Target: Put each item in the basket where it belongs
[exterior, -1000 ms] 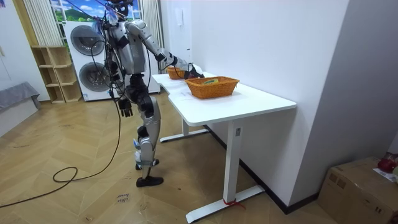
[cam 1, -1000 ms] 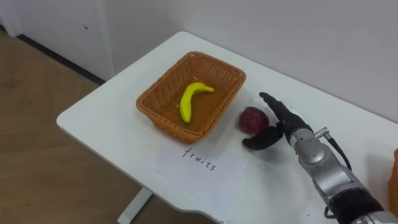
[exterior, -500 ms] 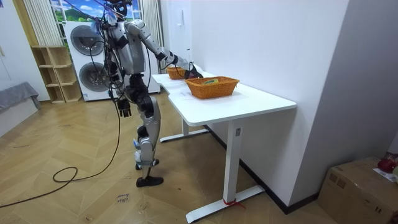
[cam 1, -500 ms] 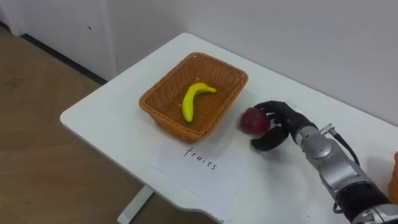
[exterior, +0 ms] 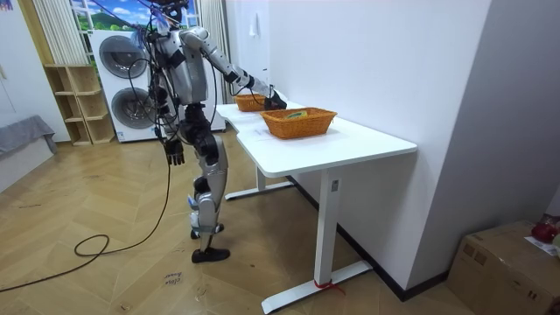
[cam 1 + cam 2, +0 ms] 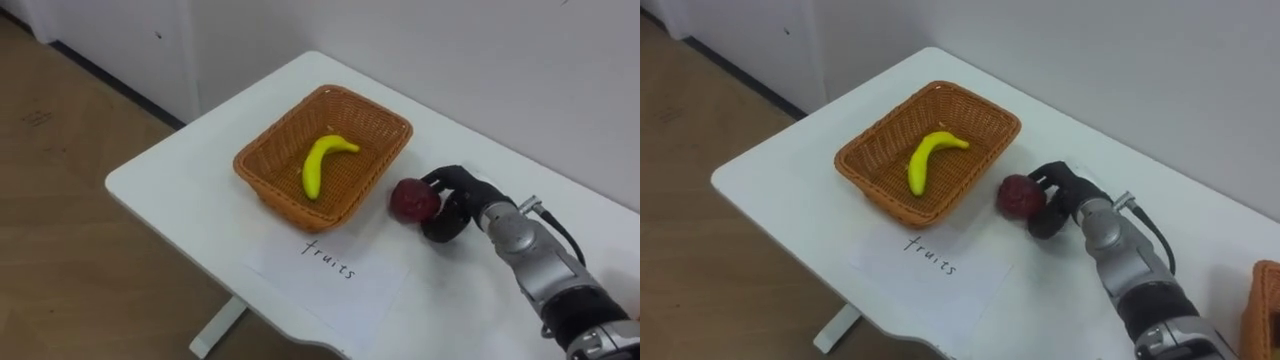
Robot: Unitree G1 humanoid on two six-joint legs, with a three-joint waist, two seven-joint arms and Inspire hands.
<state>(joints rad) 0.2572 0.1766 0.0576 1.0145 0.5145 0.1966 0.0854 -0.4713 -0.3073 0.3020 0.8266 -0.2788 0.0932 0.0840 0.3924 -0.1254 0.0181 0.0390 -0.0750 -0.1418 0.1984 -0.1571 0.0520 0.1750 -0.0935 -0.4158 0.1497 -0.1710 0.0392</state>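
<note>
The right hand (image 6: pixel 462 203) is closing with its fingertips at the edge of the dark red fruit (image 6: pixel 410 200), low over the white worktop (image 6: pixel 180 200) and just beside the wicker basket (image 6: pixel 280 192). A banana (image 6: pixel 320 165) lies inside that basket, with a paper label (image 6: pixel 330 280) in front. The left hand (image 5: pixel 176 152) hangs at the robot's side.

The robot stands beside the white table (image 5: pixel 350 140) with its right arm stretched out over the tabletop. Its dark right hand (image 6: pixel 457 196) is closing with its fingertips at the edge of a dark red round fruit (image 6: pixel 410 199). Its left hand (image 5: pixel 175 151) hangs at its hip, clear of the table.
</note>
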